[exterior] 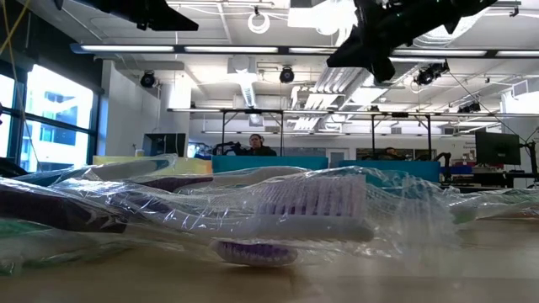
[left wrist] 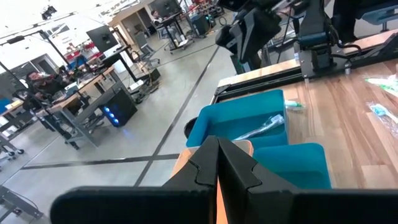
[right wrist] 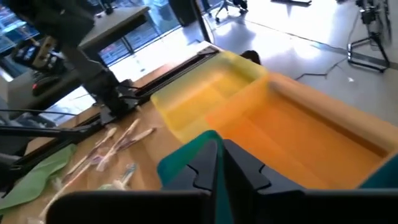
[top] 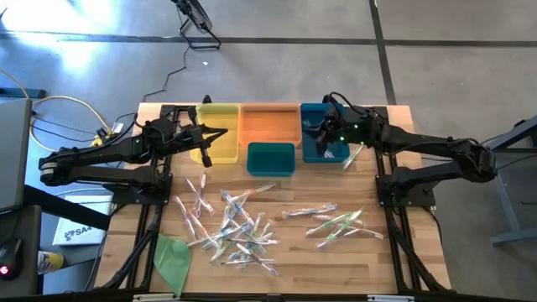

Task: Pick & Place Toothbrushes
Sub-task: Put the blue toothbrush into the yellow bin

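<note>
Toothbrushes [top: 239, 226] lie scattered on the wooden table [top: 394, 260] in front of the bins — one more rests inside the blue bin [top: 323, 143]. Right gripper [top: 323, 132] hangs over this blue bin, fingers closed and empty. Left gripper [top: 220, 134] is over the yellow bin [top: 220, 117], also closed, holding nothing.

Four bins [top: 270, 122] stand at the table's [top: 403, 243] far edge: three in a row, and a smaller bin [top: 271, 158] just in front of the middle one. The toothbrushes [top: 233, 226] lie scattered on the near half of the table, a large heap left of centre and a smaller cluster [top: 334, 221] to its right. A cloth-like sheet [top: 174, 257] lies at the near left corner, and one toothbrush [left wrist: 263, 126] lies in the rightmost bin [top: 322, 143].
</note>
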Controlling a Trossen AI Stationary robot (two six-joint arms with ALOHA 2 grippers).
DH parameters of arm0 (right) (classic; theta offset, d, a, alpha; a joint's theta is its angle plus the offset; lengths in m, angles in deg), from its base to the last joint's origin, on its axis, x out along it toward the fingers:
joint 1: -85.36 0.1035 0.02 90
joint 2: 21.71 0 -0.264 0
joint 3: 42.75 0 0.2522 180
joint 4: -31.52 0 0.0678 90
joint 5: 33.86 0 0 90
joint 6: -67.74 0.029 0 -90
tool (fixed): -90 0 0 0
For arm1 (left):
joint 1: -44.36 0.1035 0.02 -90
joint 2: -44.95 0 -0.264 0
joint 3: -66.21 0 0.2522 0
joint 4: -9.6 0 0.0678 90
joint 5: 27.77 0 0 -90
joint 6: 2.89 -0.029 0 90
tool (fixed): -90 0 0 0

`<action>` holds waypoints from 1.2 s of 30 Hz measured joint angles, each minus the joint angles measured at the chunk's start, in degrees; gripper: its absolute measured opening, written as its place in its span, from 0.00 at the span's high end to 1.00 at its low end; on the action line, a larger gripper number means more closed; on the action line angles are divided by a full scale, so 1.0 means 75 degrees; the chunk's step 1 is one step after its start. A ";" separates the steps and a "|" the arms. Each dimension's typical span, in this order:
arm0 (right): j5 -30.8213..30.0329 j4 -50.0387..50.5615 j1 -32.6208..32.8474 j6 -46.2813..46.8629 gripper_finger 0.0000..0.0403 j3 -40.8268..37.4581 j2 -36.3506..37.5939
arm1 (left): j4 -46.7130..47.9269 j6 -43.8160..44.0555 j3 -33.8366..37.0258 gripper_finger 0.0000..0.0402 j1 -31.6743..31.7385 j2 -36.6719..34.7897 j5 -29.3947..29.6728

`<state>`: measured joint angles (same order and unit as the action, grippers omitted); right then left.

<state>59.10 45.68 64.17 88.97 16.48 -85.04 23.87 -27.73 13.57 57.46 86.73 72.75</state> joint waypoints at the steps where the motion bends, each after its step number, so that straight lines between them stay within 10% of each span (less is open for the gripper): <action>1: 0.0000 -0.0020 0.0063 -0.0002 0.97 0.0000 -0.0006 | 0.0000 0.0041 0.0000 1.00 0.0000 0.0000 0.0000; 36: -0.0008 -0.1404 0.1526 -0.0022 0.99 0.0003 -0.0009 | 0.0000 0.0357 0.0000 1.00 0.0000 0.0000 -0.0702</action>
<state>59.04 35.15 75.61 88.81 16.50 -85.11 23.87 -25.06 13.57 57.46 86.73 67.49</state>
